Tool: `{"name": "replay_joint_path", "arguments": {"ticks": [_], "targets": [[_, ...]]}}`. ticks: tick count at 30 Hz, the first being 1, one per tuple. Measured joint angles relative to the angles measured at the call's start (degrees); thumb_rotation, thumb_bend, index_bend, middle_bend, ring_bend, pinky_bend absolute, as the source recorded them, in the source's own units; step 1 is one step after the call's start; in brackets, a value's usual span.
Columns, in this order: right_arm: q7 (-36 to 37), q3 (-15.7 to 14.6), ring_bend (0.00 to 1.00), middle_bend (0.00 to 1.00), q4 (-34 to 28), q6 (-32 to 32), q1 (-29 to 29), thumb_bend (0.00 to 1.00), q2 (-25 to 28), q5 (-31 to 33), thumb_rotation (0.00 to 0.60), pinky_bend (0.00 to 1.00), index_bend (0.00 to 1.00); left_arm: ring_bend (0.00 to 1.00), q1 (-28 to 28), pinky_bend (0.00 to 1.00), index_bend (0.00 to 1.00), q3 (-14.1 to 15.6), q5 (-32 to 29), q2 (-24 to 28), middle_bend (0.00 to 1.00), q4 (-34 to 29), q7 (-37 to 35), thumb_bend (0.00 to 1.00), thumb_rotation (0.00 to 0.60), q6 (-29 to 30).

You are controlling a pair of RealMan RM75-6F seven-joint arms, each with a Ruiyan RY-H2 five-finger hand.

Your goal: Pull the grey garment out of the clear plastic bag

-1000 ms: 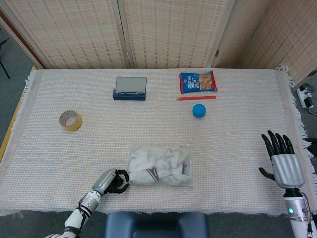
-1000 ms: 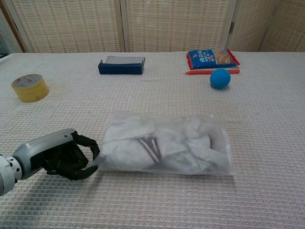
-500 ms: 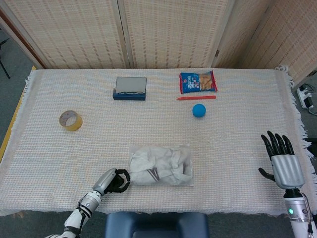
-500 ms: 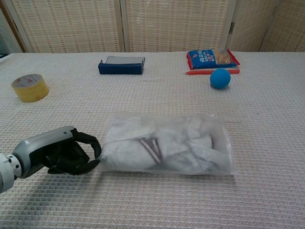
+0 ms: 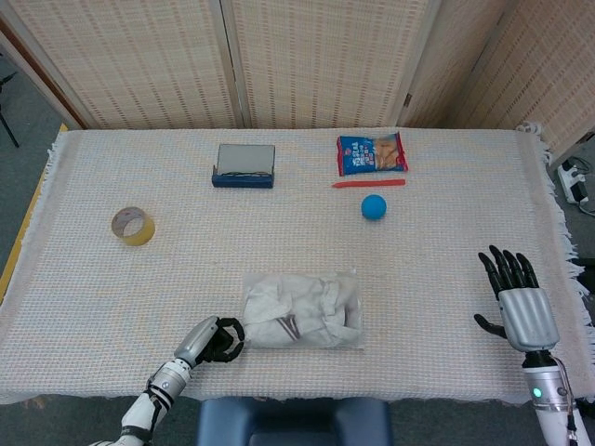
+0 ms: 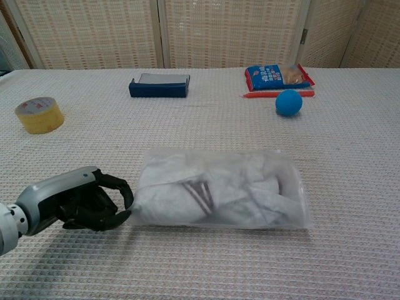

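Observation:
A clear plastic bag lies near the table's front edge with the crumpled grey garment inside it. My left hand sits at the bag's left end, fingers curled in. In the chest view the left hand pinches the bag by its left edge. My right hand hovers over the table's right edge, far from the bag, fingers spread and holding nothing. It is out of the chest view.
A yellow tape roll lies at the left. At the back are a blue box, a snack pack, a red pen and a blue ball. A dark chair back stands below the table's front edge.
My right hand has drifted a little left and forward. The left hand stays at the bag's left end, and the bag has barely shifted.

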Motion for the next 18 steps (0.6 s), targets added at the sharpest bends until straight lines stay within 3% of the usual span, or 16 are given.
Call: {"name": "replay_joint_path", "arguments": {"ticks": [2, 4, 11, 18], "targets": [[3.83, 0.0, 0.0, 0.0, 1.39, -0.66, 0.62, 0.13, -1.15, -0.41, 0.6, 0.0, 0.3, 1.0, 0.05, 1.0, 0.77, 0.09, 0.17, -0.01, 1.0, 0.35, -0.13, 0.91, 0.6, 0.06], [8.53, 0.03, 0.0, 0.0, 3.32, -1.53, 1.4, 0.15, -2.5, -0.78, 0.6, 0.0, 0.36, 1.0, 0.08, 1.0, 0.77, 0.19, 0.31, -0.01, 1.0, 0.77, -0.22, 0.91, 0.6, 0.11], [23.29, -0.2, 0.0, 0.0, 10.11, -7.84, 5.47, 0.2, -7.7, -1.53, 0.6, 0.0, 0.43, 1.0, 0.28, 1.0, 0.77, 0.26, 1.32, 0.49, 1.0, 0.66, -1.29, 0.91, 0.6, 0.33], [30.01, -1.44, 0.0, 0.0, 15.13, -14.4, 9.06, 0.23, -14.36, -1.53, 0.6, 0.0, 0.46, 1.0, 0.3, 1.0, 0.77, 0.2, 1.51, 0.45, 1.0, 0.87, -1.49, 0.9, 0.6, 0.63]]}}
